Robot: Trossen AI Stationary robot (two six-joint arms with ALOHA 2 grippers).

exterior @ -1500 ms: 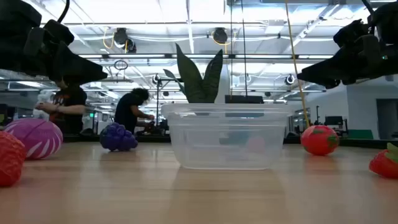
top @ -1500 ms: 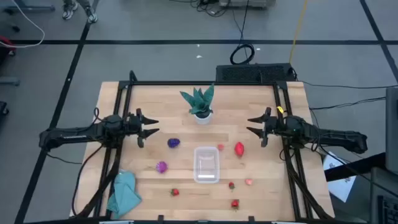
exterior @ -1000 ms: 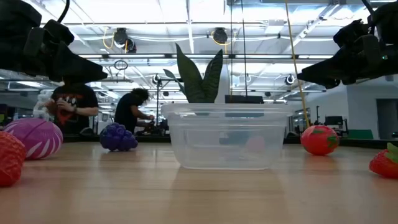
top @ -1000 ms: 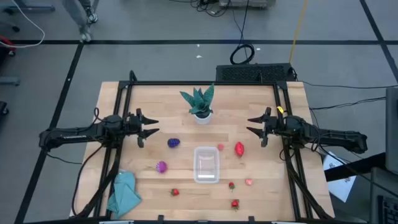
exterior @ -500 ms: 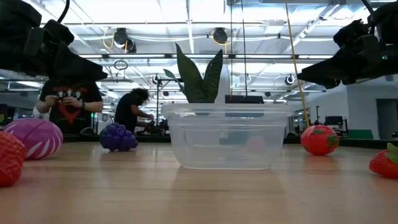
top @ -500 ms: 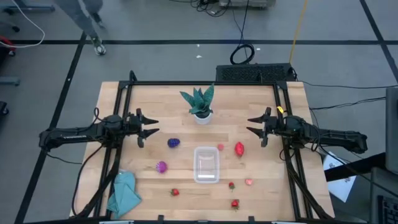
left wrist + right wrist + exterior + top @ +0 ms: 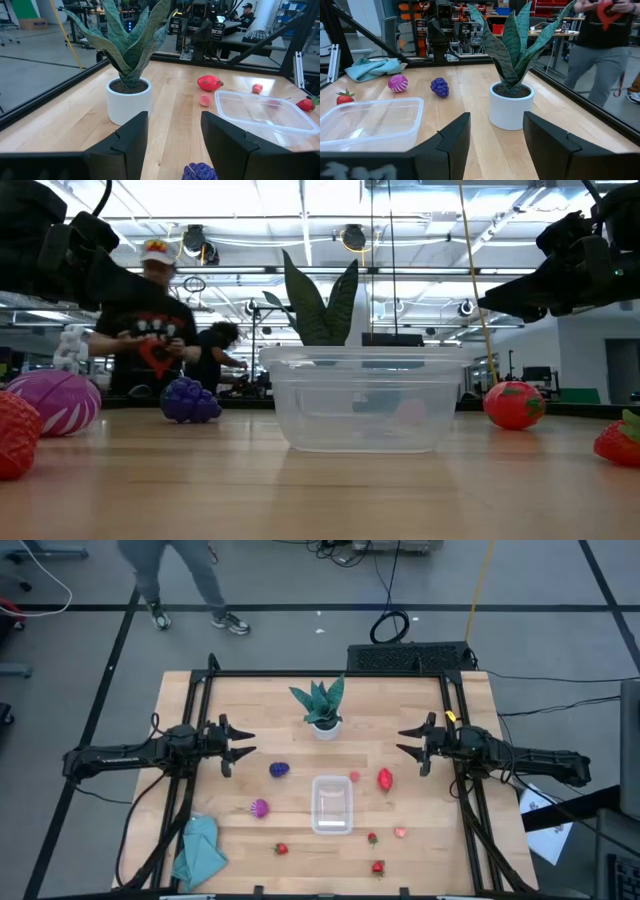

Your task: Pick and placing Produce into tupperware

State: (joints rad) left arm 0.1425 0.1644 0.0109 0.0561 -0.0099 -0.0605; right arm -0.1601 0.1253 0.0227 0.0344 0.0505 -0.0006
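The clear tupperware [image 7: 332, 806] stands on its base at mid-table; the high view shows nothing inside it. The produce lies loose on the wood around it: a dark purple fruit [image 7: 280, 769], a magenta one [image 7: 260, 808], a large red strawberry [image 7: 385, 779], a pale pink piece [image 7: 400, 832] and small red pieces [image 7: 281, 849] toward the near edge. My left gripper [image 7: 243, 748] hovers open at the table's left, level, pointing inward. My right gripper [image 7: 405, 743] hovers open at the right, facing it. Both are above the table with nothing between their fingers.
A green plant in a white pot [image 7: 322, 705] stands at the far middle between the two grippers. A teal cloth [image 7: 200, 848] lies at the near left corner. Black frame rails [image 7: 190, 730] run along both sides. A person [image 7: 180, 580] walks beyond the far edge.
Both arms and all the produce have kept still. A person beyond the table's far edge has walked into view at the far left and moved rightward.
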